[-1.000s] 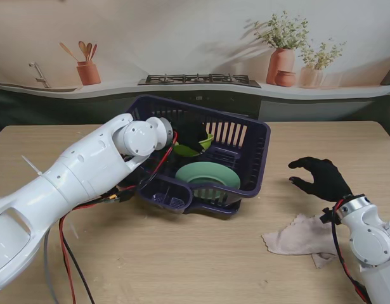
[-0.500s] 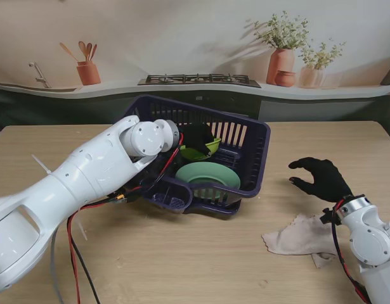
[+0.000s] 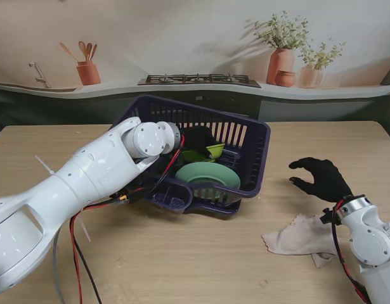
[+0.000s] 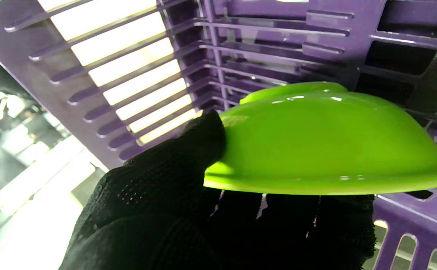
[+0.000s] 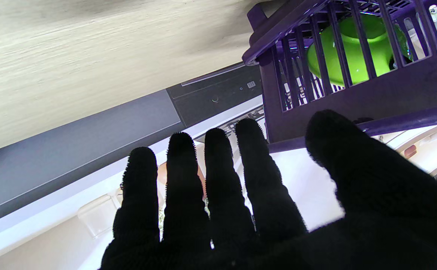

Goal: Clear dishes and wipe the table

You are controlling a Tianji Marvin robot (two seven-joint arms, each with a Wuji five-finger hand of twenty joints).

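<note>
Bowl in left hand

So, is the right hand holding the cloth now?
No, the right hand is open with its fingers spread, and the cloth lies flat on the table nearer to me.

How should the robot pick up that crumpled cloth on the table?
Best guess: pinch the cloth at its raised, bunched middle, coming straight down from above. It lies limp and rumpled on the table, so no edge is stiff enough to slide under, but the folds give the fingers something to gather. The open right hand hovers just beyond it, closest for the job.
</note>
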